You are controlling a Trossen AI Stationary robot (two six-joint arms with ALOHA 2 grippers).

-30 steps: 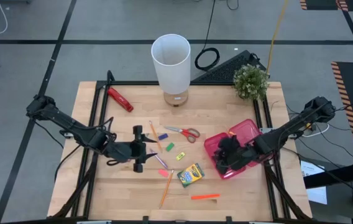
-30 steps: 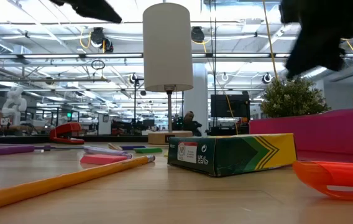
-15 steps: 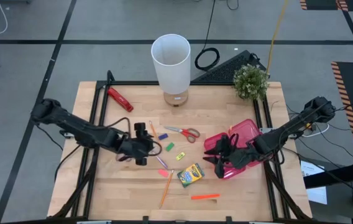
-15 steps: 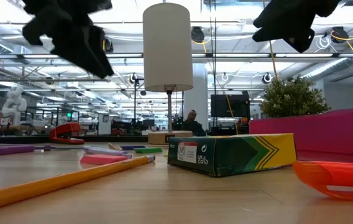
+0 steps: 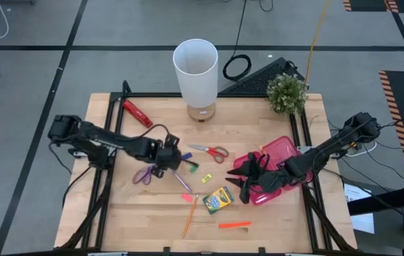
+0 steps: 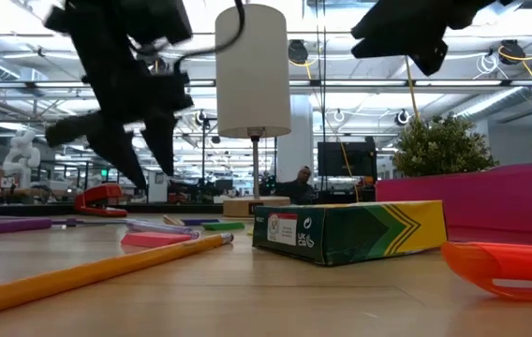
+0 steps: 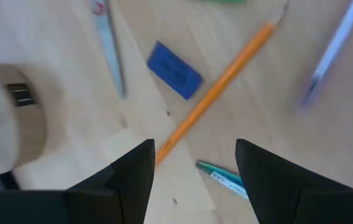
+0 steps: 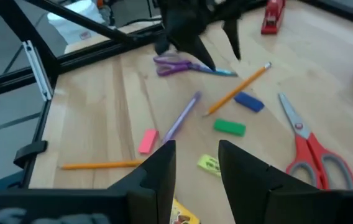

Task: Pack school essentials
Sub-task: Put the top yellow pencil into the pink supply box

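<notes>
- The left gripper (image 5: pixel 171 158) hovers above the table's middle-left, its fingers (image 7: pixel 127 186) spread apart with nothing between them.
- Under it lie an orange pencil (image 7: pixel 217 93), a blue eraser (image 7: pixel 174 70) just beside that pencil, and the purple-handled scissors' teal blades, whose tips show between the fingers.
- The purple-handled scissors (image 5: pixel 144 174) lie on the wood just left of the left gripper.
- A purple pen (image 8: pixel 181 117) lies slanted near the middle, with a green eraser (image 5: pixel 194 168) and a yellow eraser (image 5: pixel 206 178) to its right.
- The red-handled scissors (image 5: pixel 211 151) lie right of the left gripper, blades pointing left.
- A pink eraser (image 5: pixel 186 198) lies near the middle, with a second orange pencil (image 5: pixel 189 217) slanting from it toward the near edge.
- The crayon box (image 5: pixel 218 200) lies flat near the middle, just left of the pink case (image 5: pixel 285 152).
- The orange marker (image 5: pixel 235 225) lies alone near the near edge, well apart from both grippers.
- The right gripper (image 5: pixel 243 183) hangs at the left end of the pink case, above the table, its fingers (image 8: pixel 155 180) spread and empty.
- A white lamp (image 5: pixel 196 70) stands at the far edge, a small potted plant (image 5: pixel 286 92) at the far right corner, and a red stapler (image 5: pixel 137 113) at the far left.
</notes>
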